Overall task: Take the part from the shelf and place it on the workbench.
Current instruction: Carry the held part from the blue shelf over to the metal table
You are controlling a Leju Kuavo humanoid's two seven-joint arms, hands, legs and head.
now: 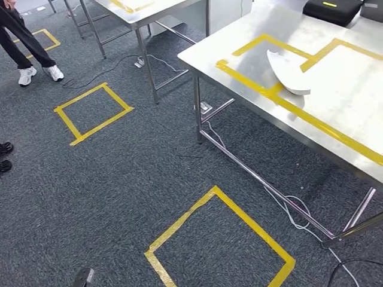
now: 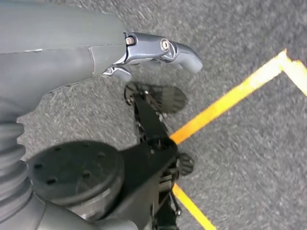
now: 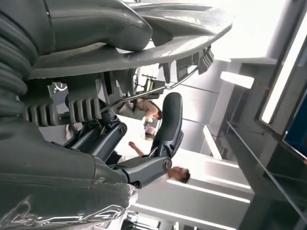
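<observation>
Carry step, by the look of it: right robot hand gripped a grey curved ribbed plastic part, dark fingers curled under its slotted rim, thumb over the top. Left robot hand hung over grey carpet, holding nothing; spread or curled, cannot tell. A white curved shell part already lay on the steel surface, on yellow tape near its front-left corner. Next move probably calls for stepping up and lowering the held part inside the taped outline.

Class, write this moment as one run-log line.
right hand: holds grey part | left hand: hangs empty over floor | workbench: bears a white part
</observation>
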